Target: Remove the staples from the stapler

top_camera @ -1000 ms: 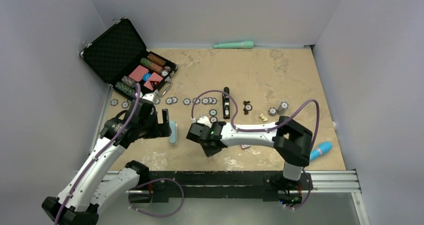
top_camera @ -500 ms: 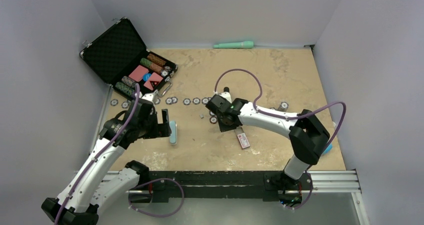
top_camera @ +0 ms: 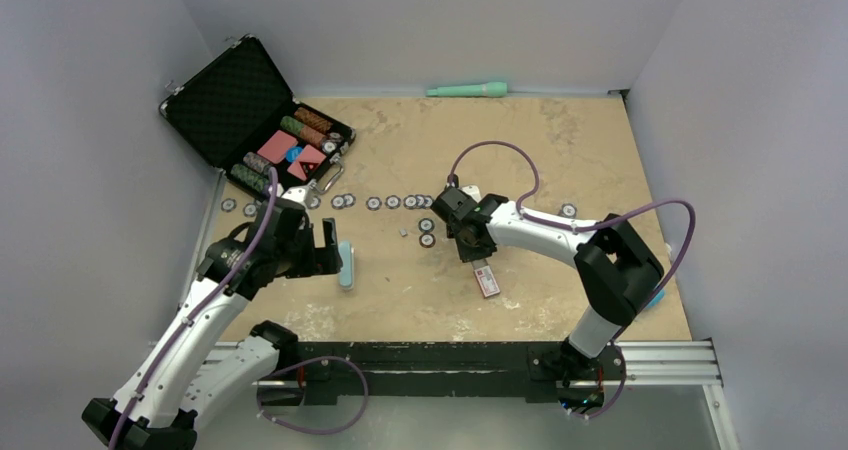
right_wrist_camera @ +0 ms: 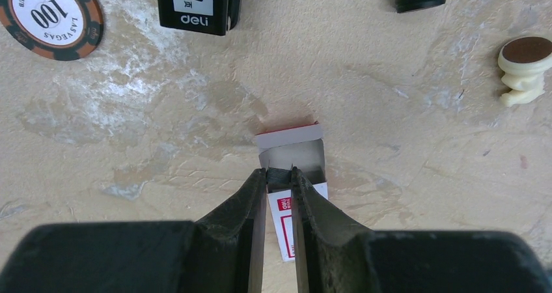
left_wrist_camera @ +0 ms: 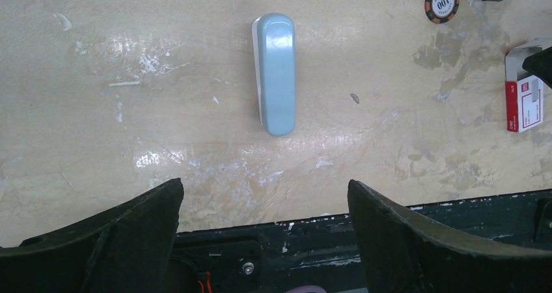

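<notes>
In the right wrist view, the black stapler lies on the table just beyond my right gripper. Its jaws stand nearly together, shut on a tiny dark grey ribbed strip, the staples. The strip hangs above the open flap of a small red-and-white box. From above, my right gripper covers the stapler. My left gripper is open and holds nothing, just short of a pale blue bar at the left.
A row of poker chips runs across the middle. An open black case sits at the back left and a green tool by the back wall. A tiny grey piece, a cream lump and a chip lie nearby.
The right arm has swung from the near middle to the right and back, so its gripper now hangs over the red-and-white box. The left arm has not moved.
</notes>
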Motion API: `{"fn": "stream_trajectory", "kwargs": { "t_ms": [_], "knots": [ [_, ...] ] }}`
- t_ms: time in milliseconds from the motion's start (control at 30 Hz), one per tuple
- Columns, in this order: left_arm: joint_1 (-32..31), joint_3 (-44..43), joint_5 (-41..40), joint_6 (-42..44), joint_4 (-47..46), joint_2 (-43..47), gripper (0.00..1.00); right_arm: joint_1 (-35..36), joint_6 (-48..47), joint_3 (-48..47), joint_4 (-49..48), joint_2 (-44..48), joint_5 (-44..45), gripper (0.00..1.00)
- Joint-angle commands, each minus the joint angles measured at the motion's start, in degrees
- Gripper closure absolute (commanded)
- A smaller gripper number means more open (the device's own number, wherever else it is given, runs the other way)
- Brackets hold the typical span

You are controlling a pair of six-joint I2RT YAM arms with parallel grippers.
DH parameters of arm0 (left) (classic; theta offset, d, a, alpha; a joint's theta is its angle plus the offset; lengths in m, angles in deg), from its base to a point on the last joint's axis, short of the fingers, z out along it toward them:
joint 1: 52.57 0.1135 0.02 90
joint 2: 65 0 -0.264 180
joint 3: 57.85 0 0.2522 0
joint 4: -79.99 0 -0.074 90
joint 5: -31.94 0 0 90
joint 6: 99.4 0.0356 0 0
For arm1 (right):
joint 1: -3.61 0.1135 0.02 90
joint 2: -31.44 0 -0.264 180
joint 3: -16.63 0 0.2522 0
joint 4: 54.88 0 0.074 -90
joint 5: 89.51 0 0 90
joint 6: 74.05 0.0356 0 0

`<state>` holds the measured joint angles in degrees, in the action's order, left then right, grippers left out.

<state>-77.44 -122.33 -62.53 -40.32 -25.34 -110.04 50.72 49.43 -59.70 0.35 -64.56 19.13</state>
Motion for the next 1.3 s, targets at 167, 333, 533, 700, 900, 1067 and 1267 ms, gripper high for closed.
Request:
{"fn": "stream_trajectory", "kwargs": {
  "t_ms": [167, 333, 533, 700, 900, 1067, 1267],
  "knots": [
    [0.3, -0.8, 0.0, -0.7, -0.6, -0.3, 0.00, -0.9, -1.6, 1.0, -2.5, 0.1, 2.0, 0.80],
    [0.3, -0.8, -0.4, -0.9, -0.5, 0.7, 0.00, -1.2, -1.4, 0.6, -2.2, -0.6, 2.2, 0.80],
    [0.3, -0.8, -0.8, -1.1, -0.3, 0.1, 0.00, -1.8, -1.1, 1.7, -2.5, 0.2, 1.7, 0.79],
    [0.3, -0.8, -0.4, -1.0, -0.5, -0.4, 0.00, -2.1, -1.4, 1.7, -2.8, -0.2, 1.9, 0.79],
    [0.3, -0.8, -0.2, -0.9, -0.4, -0.5, 0.00, -2.4, -2.0, 1.7, -3.2, -0.1, 1.4, 0.71],
    [0.3, -0.7, -0.4, -1.1, -0.4, -0.7, 0.00, -2.4, -2.8, 1.2, -2.8, 0.1, 0.8, 0.67],
    [0.3, -0.8, -0.5, -1.1, -0.3, -1.1, 0.00, -2.4, -3.6, -1.1, -1.3, 1.7, 0.3, 0.67]
  ]
}}
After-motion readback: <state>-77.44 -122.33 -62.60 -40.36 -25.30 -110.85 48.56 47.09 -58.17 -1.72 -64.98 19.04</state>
